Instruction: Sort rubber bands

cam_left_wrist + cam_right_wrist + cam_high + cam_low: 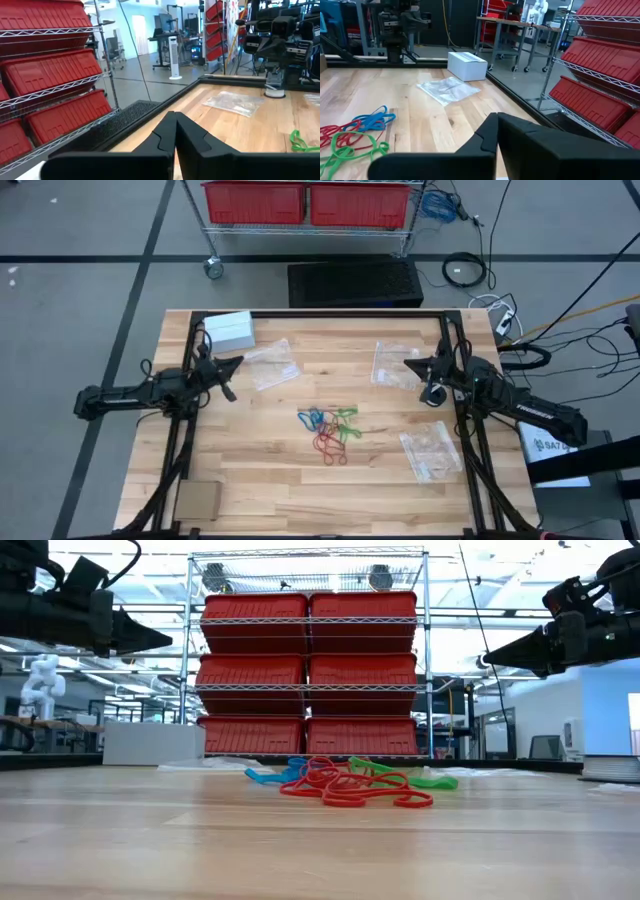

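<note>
Roughly at the middle of the wooden table [300, 470] lies a tangled heap of rubber bands [330, 430], red, blue and green loops overlapping one another; the blue ones sit toward the left arm's side of the heap, the green toward the right arm's side, the red nearest the table's front edge. Nothing touches the heap.

Around the heap lie three clear plastic bags: one [272, 364] beyond it toward the left arm, one [393, 363] beyond it toward the right arm, one [432, 451] beside it on the right arm's side, nearer the front.

Well apart from the heap, the left gripper [232, 372] hangs above the table, its arm stretched low and level from the table's left edge, fingers pointing toward the first bag. Its jaws are pressed together, holding nothing.

Opposite, the right gripper [412, 365] is likewise raised, its arm reaching in from the right edge, jaws pressed together and empty.

A white box [228, 331] rests at the far left corner.
</note>
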